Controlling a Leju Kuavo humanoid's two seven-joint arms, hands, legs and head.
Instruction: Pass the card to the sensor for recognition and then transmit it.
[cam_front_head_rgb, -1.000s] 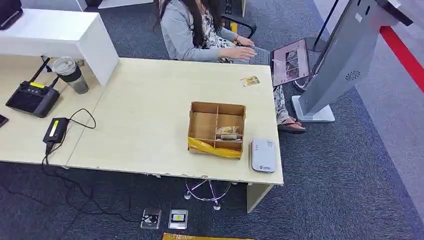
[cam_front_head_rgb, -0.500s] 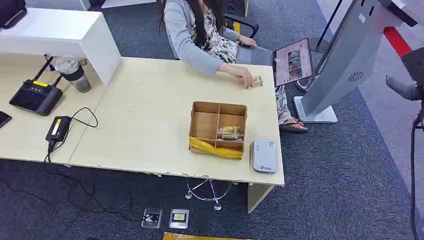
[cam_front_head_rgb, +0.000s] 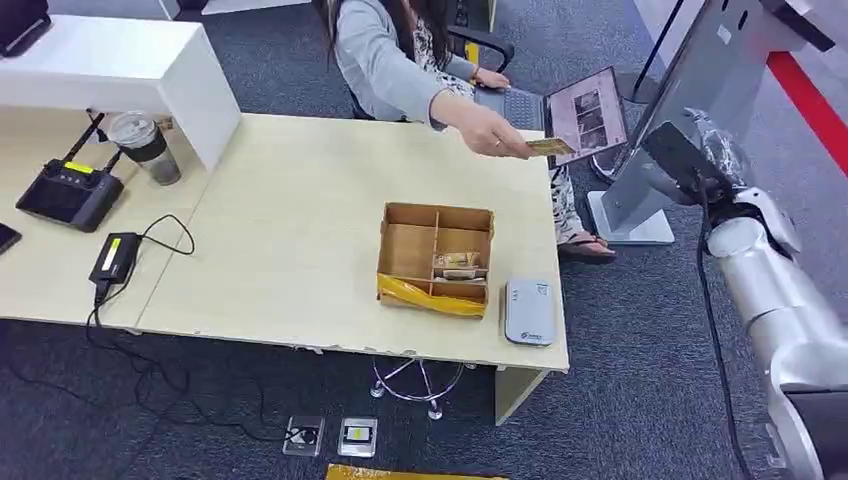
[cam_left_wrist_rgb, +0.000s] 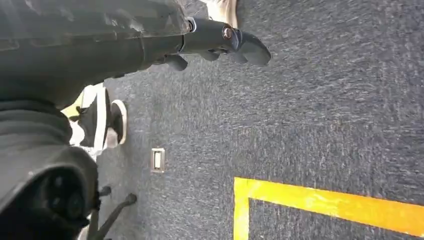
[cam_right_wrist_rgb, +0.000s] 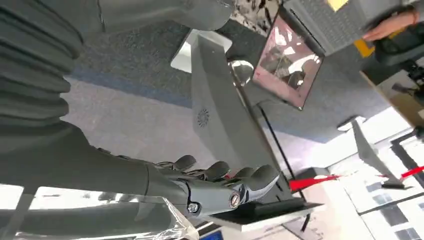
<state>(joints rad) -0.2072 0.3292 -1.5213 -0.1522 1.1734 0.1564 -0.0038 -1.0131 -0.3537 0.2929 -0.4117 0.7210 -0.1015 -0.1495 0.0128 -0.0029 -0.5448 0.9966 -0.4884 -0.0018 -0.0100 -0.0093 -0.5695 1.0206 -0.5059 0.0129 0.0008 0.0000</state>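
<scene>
Yellow card (cam_front_head_rgb: 550, 147) half hidden in person's hand (cam_front_head_rgb: 492, 131); print unreadable.

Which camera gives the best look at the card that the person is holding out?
The head view: the card sits plainly in the person's hand above the table edge, held toward the robot's right hand. I can't make out the card in either wrist view.

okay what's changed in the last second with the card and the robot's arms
The person's hand picked the card up off the table and holds it out toward the robot. The right hand rose into view beside the kiosk, holding nothing. The box and the card reader stayed put.
</scene>
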